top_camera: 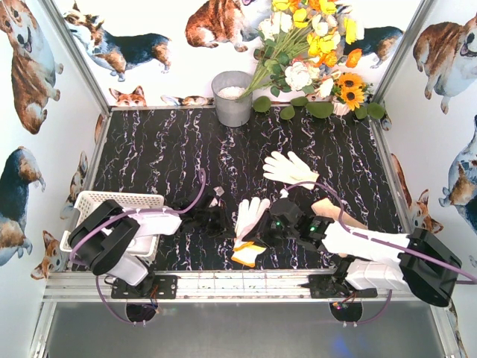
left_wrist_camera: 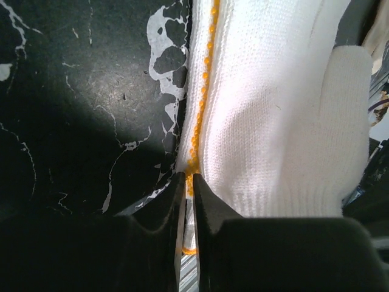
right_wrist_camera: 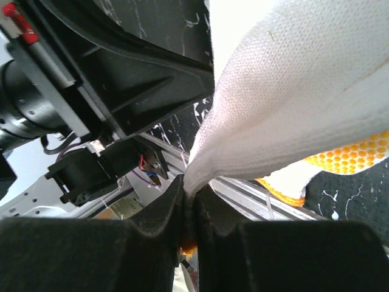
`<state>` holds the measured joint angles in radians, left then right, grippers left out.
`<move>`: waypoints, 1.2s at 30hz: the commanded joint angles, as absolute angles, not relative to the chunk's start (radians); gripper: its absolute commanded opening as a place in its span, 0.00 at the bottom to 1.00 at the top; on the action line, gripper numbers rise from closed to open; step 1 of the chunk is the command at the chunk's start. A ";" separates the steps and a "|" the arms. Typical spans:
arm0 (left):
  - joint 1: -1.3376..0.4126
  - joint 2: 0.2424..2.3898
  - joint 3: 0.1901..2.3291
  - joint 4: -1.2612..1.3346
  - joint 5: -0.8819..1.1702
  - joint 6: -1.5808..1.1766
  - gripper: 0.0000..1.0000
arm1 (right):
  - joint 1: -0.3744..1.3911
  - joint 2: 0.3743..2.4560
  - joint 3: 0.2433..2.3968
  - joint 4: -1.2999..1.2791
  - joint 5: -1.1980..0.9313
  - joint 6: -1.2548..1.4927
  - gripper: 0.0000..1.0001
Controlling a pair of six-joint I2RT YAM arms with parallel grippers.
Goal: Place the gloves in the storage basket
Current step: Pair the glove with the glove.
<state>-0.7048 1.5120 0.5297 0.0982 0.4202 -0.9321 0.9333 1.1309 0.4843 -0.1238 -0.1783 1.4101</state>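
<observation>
A white glove (top_camera: 250, 218) with an orange cuff lies between the two grippers near the front of the black marble table. My left gripper (top_camera: 226, 220) is shut on its long edge, and the pinch (left_wrist_camera: 189, 182) sits on the glove's (left_wrist_camera: 273, 109) orange-dotted seam. My right gripper (top_camera: 264, 233) is shut on a fold of the same glove (right_wrist_camera: 292, 103), its jaws (right_wrist_camera: 189, 191) squeezing white knit. A second white glove (top_camera: 288, 168) lies further back. A cream glove (top_camera: 337, 212) shows under the right arm. The storage basket (top_camera: 104, 200) stands at the left, partly hidden by the left arm.
A grey metal bucket (top_camera: 232, 97) stands at the back, with a bunch of flowers (top_camera: 313, 45) and leaves to its right. An aluminium rail (top_camera: 238, 283) runs along the front edge. Corgi-print walls close in the left, right and back sides.
</observation>
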 commanded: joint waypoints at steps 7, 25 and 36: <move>-0.697 1.556 0.511 0.194 0.456 -0.965 0.00 | 0.985 1.217 0.471 0.023 -0.156 1.453 0.06; -0.696 1.548 0.552 0.102 0.432 -0.913 0.00 | 0.995 1.249 0.390 0.003 -0.169 1.458 0.05; -0.696 1.436 0.612 -0.082 0.333 -0.848 0.27 | 0.988 1.275 0.496 -0.158 -0.171 1.376 0.33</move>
<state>-0.7010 1.4986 0.5568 0.0322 0.4072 -0.9047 0.9882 1.2877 0.4080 -0.0608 -0.1944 1.4364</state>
